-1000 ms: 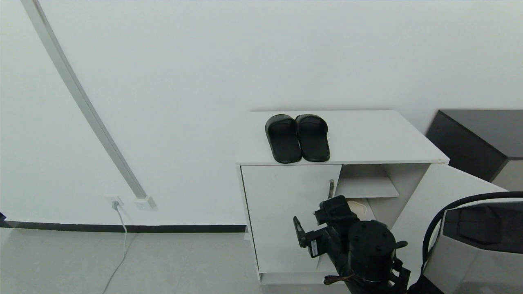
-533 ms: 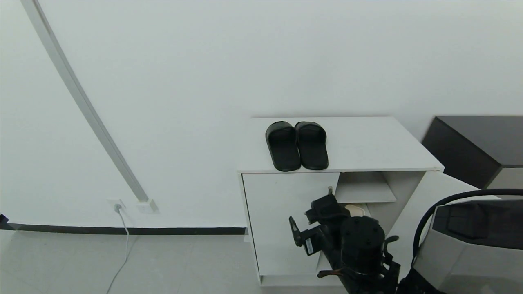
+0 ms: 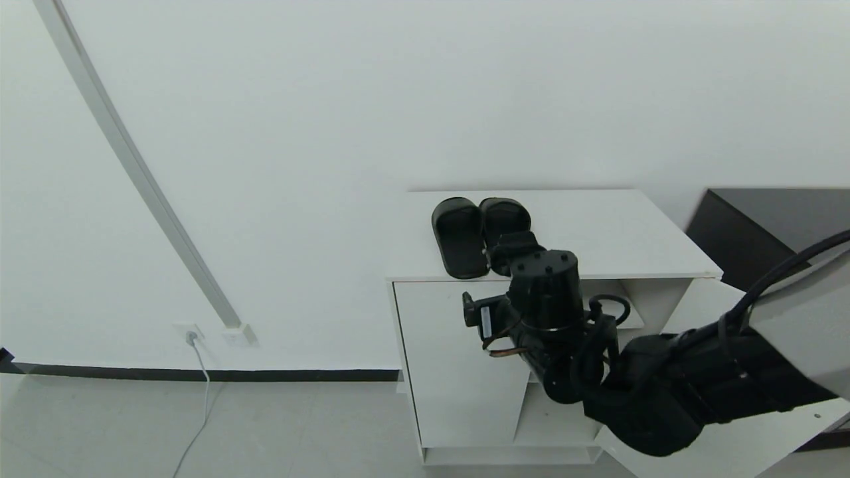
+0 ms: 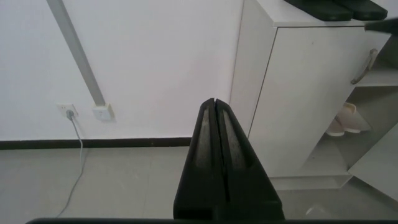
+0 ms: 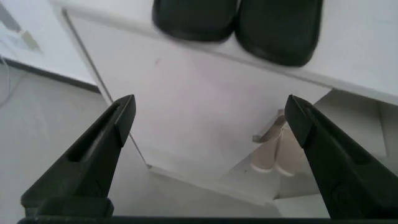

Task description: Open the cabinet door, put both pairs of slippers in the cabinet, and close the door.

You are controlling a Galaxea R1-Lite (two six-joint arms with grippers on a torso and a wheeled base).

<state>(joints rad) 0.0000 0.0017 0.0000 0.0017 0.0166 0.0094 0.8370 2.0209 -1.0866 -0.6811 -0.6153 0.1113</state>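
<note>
Hanging low, well short of the cabinet, left claw is clenched, with nothing between its fingers. Right claw is released, spread wide, up at the cabinet's front edge just short of the black slippers, not touching them. Black pair sits side by side on the cabinet top, strap ends toward the wall. Left door closed, right door stands open. Pale slippers lie on the lower shelf inside.

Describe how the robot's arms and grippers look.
Right arm: black, with a round bolted joint cap, looped black cables, a small white label and a pale grey shell. Right gripper: black tapering jaws. Left gripper: black flat jaws.
</note>
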